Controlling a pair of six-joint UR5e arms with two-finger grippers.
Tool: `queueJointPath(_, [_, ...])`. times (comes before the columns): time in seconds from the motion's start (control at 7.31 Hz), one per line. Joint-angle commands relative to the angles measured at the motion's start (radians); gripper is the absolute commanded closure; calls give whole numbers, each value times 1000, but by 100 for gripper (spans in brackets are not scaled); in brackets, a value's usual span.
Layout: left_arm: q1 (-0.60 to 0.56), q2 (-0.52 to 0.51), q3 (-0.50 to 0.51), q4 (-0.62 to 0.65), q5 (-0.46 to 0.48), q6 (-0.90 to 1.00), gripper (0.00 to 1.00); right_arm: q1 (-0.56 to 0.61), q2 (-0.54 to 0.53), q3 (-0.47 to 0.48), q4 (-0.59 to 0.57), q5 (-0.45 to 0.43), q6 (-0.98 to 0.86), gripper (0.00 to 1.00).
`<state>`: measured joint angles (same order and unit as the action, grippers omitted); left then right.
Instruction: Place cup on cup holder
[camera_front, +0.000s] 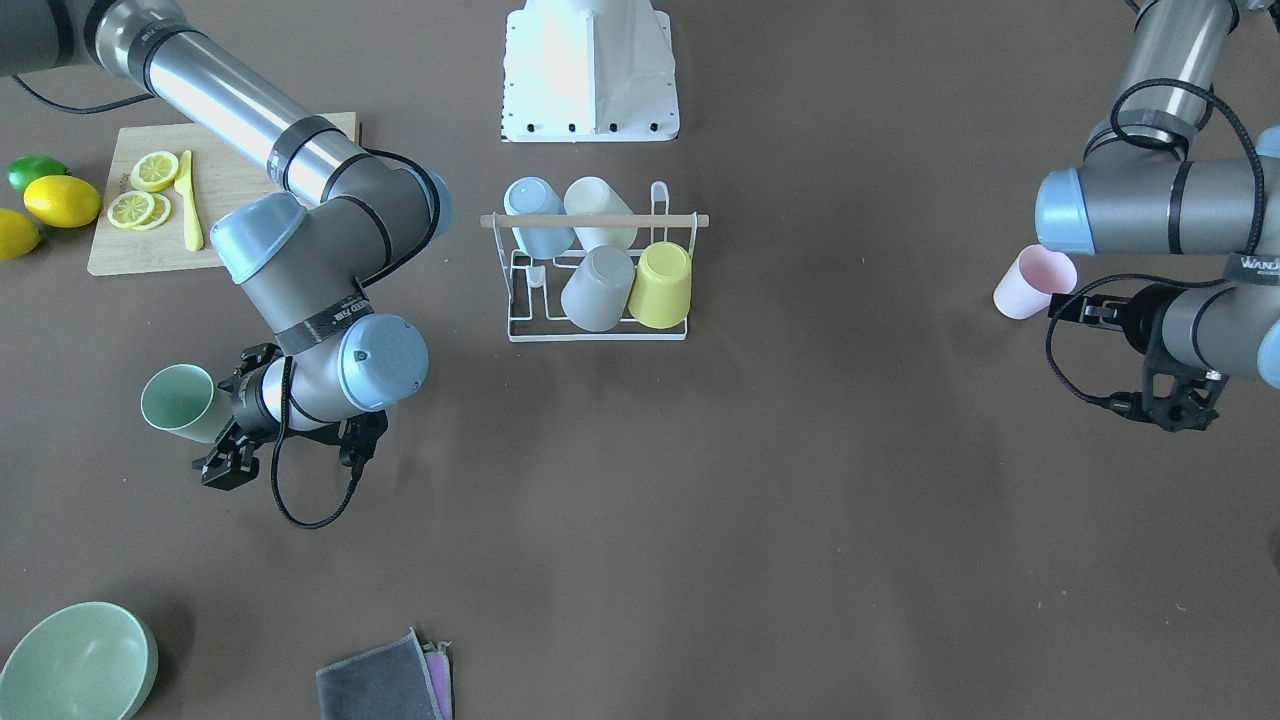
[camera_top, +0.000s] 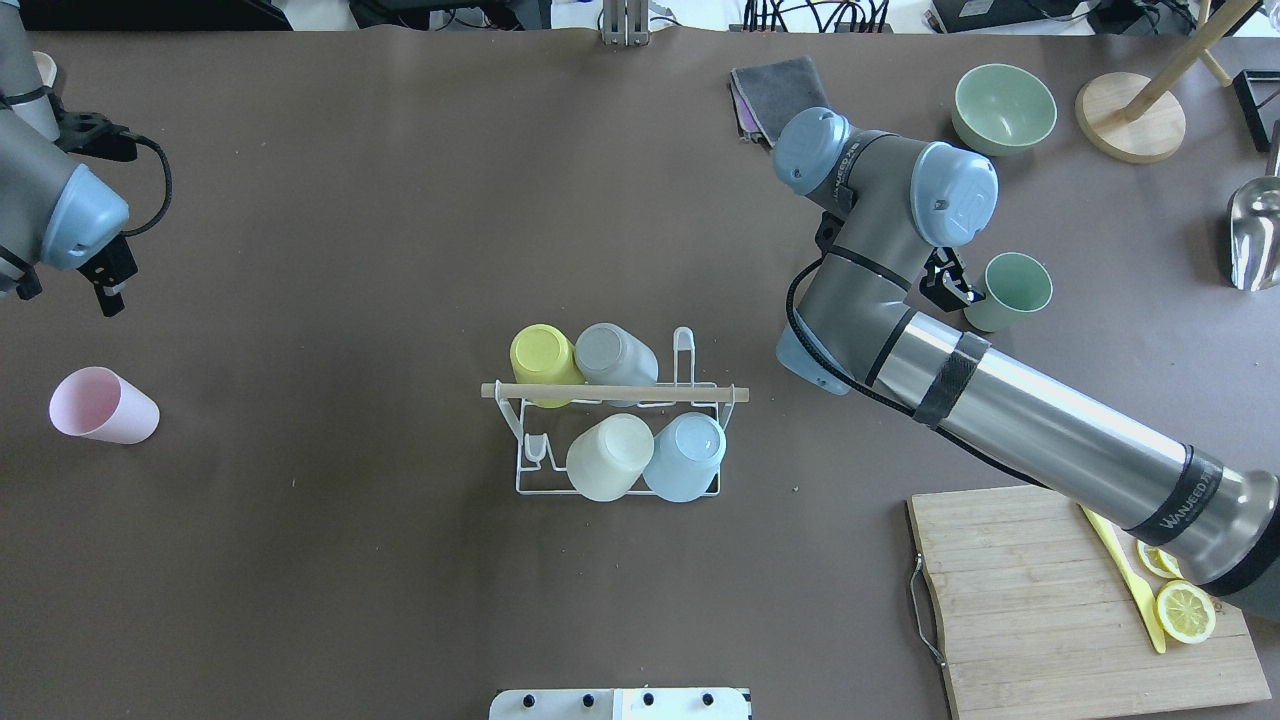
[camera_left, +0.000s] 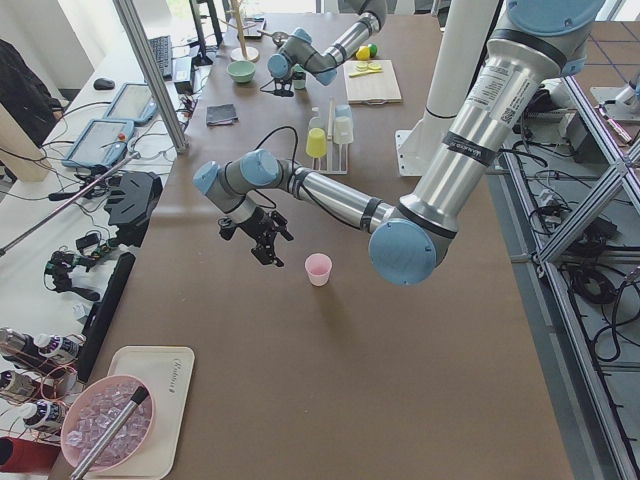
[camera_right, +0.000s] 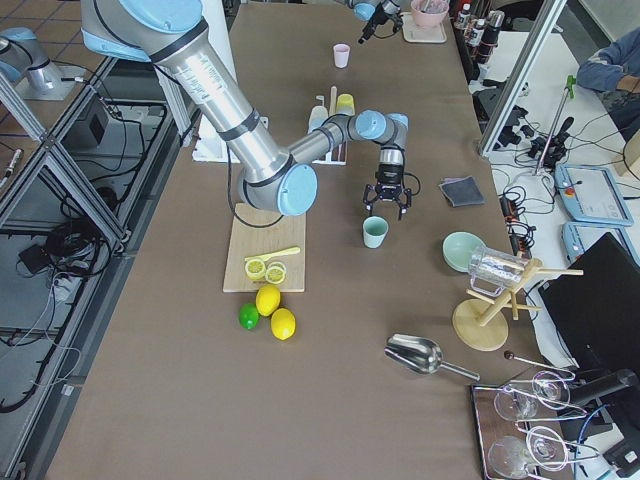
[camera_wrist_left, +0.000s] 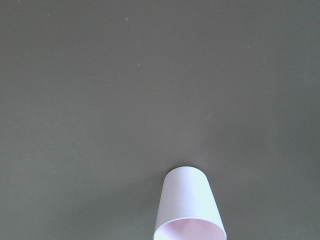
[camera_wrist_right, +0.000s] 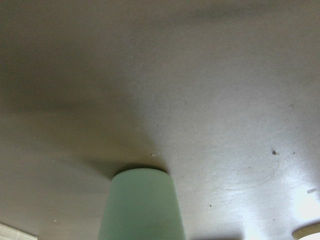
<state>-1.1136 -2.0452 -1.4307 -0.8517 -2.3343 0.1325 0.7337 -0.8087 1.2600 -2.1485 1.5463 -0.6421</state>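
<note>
— Nearest the operators' edge of the bench (camera_front: 800, 520), what is there?
— Only a pale green bowl (camera_front: 75, 660) and some folded cloths (camera_front: 385, 680); neither matters for this job. A little further in, the green cup (camera_front: 178, 402) stands upright, mouth up. The right tool (camera_right: 388, 205) is poised close above it, looking spread and pinching nothing.
— And the other side?
— About as far in, the pink cup (camera_front: 1032, 283) also stands upright, well apart from the rack. The left tool (camera_front: 1068, 306) is near it but not touching. It looks spread too, and empty.
— So the step in hand is the grasp. How should it go?
— I'd bring each tool down astride its cup, low enough that the tapered wall can't slip, and press gently. These cups look light and could tip.
— And beyond them?
— The cup holder (camera_front: 598, 338) sits at mid-bench. It carries a grey cup (camera_front: 598, 288) and a yellow cup (camera_front: 662, 285) in its nearer row, with a blue cup (camera_front: 535, 215) and a cream cup (camera_front: 600, 212) behind, all mouth down. One free prong (camera_front: 535, 280) stands beside the grey cup, on the green cup's side. A second free prong (camera_front: 658, 200) stands beside the cream cup. Each cup should be turned over, kept clear of the wooden rod (camera_front: 595, 220), and lowered onto the prong on its own side
</note>
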Motion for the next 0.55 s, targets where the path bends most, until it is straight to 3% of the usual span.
queueJointPath(0.0, [64, -1, 44, -26, -14, 1, 2, 1, -3, -1, -2, 31, 7, 0])
queueJointPath(0.41, [103, -4, 98, -53, -17, 10, 2, 3, -36, 5, -2, 40, 4, 0])
